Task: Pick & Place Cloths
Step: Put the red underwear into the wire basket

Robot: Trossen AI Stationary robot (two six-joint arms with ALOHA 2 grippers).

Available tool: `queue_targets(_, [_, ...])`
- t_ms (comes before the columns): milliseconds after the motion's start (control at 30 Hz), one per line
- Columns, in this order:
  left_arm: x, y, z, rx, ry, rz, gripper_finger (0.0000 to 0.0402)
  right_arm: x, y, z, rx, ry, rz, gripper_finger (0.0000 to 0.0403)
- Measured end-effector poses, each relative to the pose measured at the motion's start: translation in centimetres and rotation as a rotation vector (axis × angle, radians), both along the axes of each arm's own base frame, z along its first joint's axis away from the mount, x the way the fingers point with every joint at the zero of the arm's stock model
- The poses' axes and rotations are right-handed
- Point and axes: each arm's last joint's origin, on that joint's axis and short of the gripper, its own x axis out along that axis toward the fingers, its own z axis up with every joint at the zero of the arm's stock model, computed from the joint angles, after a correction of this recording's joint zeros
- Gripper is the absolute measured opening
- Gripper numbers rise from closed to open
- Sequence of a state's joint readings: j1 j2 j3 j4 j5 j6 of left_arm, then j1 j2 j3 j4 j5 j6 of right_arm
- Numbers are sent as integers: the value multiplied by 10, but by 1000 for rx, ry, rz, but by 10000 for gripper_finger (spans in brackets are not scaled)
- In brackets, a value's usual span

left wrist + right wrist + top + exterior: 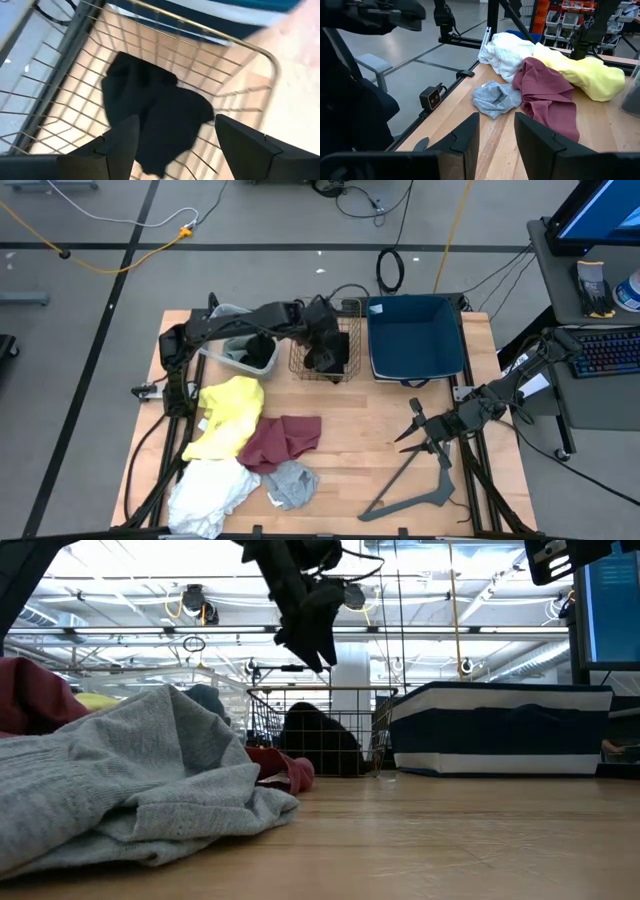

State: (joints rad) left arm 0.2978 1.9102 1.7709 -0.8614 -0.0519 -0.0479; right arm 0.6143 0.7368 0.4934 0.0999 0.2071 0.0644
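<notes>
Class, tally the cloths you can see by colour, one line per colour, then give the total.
Yellow cloth: 1
White cloth: 1
Maroon cloth: 1
Light grey cloth: 1
Black cloth, in the wire basket and the plastic bin: 2
Total: at least 6

Left wrist cam: I see the black cloth lying crumpled inside the wire basket, on its mesh floor. Left gripper hangs above the basket, jaws spread wide, nothing between them. Wooden tabletop shows beyond the basket rim.
</notes>
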Motion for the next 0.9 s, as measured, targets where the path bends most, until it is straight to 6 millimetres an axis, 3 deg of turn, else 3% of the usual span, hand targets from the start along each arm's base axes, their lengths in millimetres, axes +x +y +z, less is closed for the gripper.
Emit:
queue_targets(200, [-3,-35,-2,-34,128,-81,261,0,0,0,0,0,0,114])
queue_targets(533, [-18,-115,-10,-105,389,-172,261,0,0,0,1,0,0,114])
queue_targets(900, [-28,-196,-10,-119,413,-227,260,0,0,0,1,1,0,114])
